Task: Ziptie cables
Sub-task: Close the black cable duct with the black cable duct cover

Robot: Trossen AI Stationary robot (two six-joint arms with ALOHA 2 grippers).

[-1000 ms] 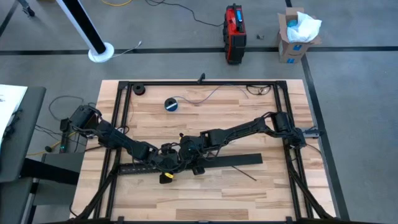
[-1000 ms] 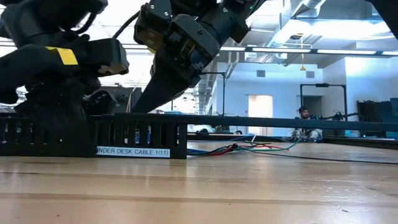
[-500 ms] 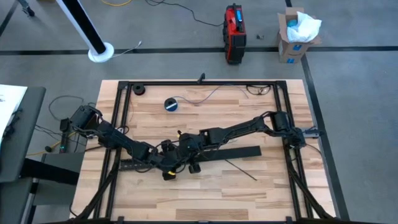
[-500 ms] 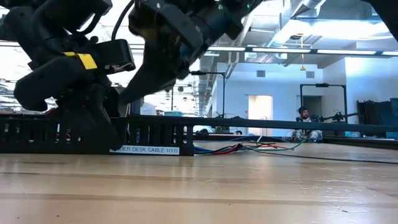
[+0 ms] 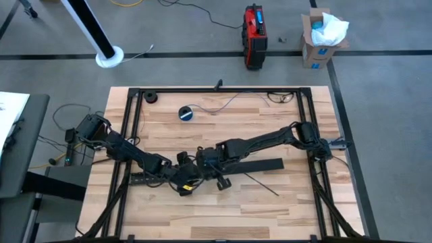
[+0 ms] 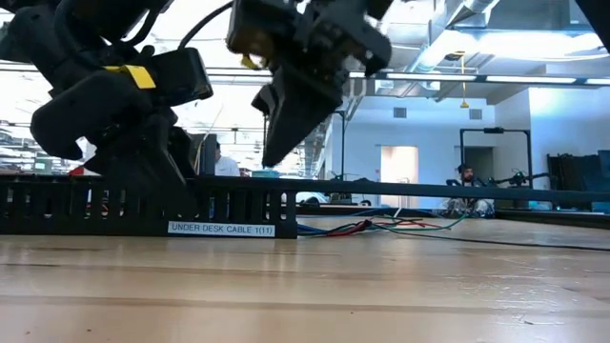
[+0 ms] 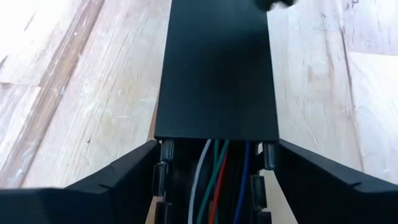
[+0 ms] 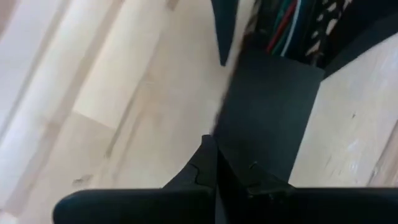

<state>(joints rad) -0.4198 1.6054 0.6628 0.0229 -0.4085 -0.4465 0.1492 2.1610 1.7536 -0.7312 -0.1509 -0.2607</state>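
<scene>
I see both arms meeting near the middle of the wooden bench (image 5: 270, 128). My left gripper (image 6: 143, 162) is low on the long black slotted plastic channel (image 6: 238, 203), with 1 finger (image 7: 118, 177) on each side of it, so its jaws are wide around the channel. I cannot tell if the fingers press on the walls.

The thin cables (image 7: 214, 180), grey, green, red and blue, lie inside the channel. A flat black cover (image 7: 214, 68) hides them farther along. In the low view the cables (image 6: 367, 227) come out of the channel's right end and trail over the bench.

My right gripper (image 6: 286, 124) hangs above the channel, a little to the right of the left gripper, not touching it. Its jaws are closed tight and hold nothing.

A small round blue and black tape roll (image 5: 186, 113) lies toward the far side of the bench. A white label (image 6: 221, 229) sits on the channel's near side.
</scene>
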